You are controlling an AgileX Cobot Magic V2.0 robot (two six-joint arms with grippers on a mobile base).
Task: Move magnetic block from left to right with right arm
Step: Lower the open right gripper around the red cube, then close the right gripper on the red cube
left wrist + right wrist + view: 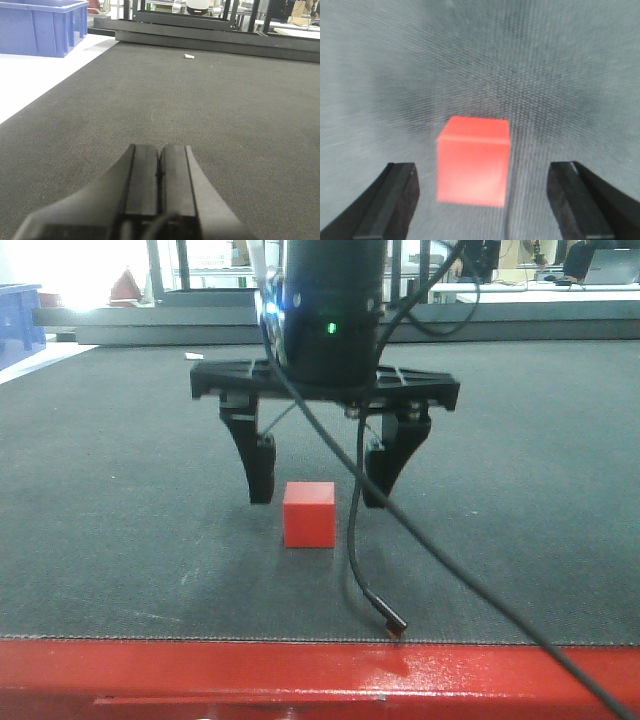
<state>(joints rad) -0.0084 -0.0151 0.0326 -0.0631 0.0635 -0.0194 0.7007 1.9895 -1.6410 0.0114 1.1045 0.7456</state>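
- Dark grey woven mat [120, 540] covers the bench; one red front edge [200, 680] shows along the bottom of the front view. Background is racks and desks, overexposed at top left.
- One magnetic block [309, 514]: red cube, flat on the mat, near the front edge and about mid-frame in the front view.
- Two tools in all. The right tool [318, 498] hangs over the block with its jaws spread wide and nothing in them.
- Two right fingers [395, 200]: the wrist view puts one on each side of the block with mat showing in both gaps, so no contact.
- The front view can't settle whether the fingertips are level with the block or just behind it.
- The left tool [160, 170] has its two pads pressed together and holds nothing; it is well above bare mat.
- Two black cables: one [352, 540] hangs past the block and ends in a plug on the mat; the other [480, 590] runs off at bottom right.
- One blue crate [40, 25], cut off at top left of the left wrist view, stands on a white surface beside the mat.
- One small white scrap [189, 56] lies far back on the mat; can't identify it.
- The right wrist view is motion-blurred and the finger bases are cropped. The right arm is cut off at the top of the front view.
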